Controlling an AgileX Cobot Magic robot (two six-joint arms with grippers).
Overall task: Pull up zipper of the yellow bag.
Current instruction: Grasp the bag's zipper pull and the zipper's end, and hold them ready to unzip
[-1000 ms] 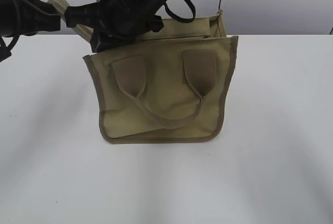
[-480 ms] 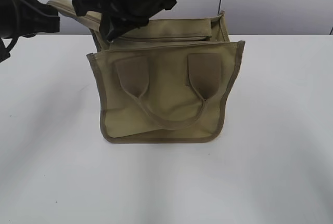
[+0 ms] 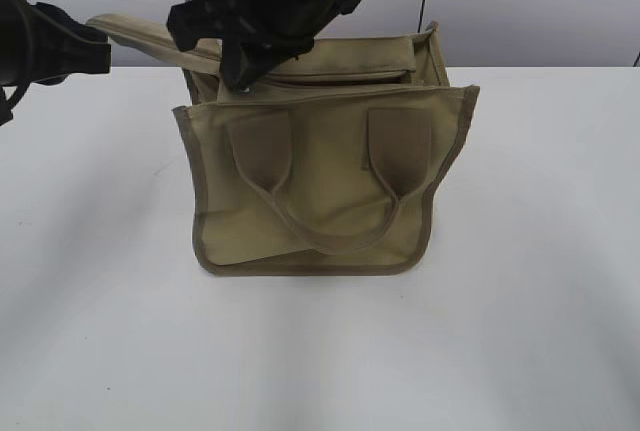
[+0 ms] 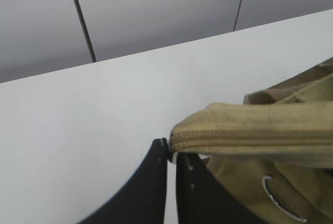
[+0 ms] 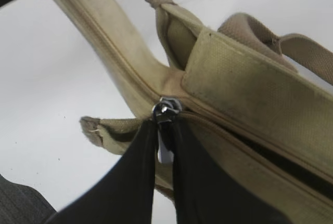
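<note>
Khaki yellow bag (image 3: 315, 191) sitting mid-desk (image 3: 520, 331), bare surface all round.
Right gripper (image 5: 165, 146) is pinching the zipper (image 5: 165, 110) pull, now farther from the bag's left corner; left gripper (image 4: 171, 154) is clamping the zip tail.

One yellow bag (image 3: 320, 191) is seen on one white worktop (image 3: 520, 301). Two wide webbing handles are counted on the bag: one front handle (image 3: 330, 176) lies flat against the near face, and one rear handle (image 5: 270, 39) is glimpsed in the right wrist view. One zipper (image 5: 104, 42) is counted, with one silver pull tab (image 5: 164, 148) on it. Two tools are counted, the left tool (image 4: 171, 167) and the right tool (image 5: 164, 141). Two dark seams are seen on the wall (image 4: 156, 11) behind.
</note>
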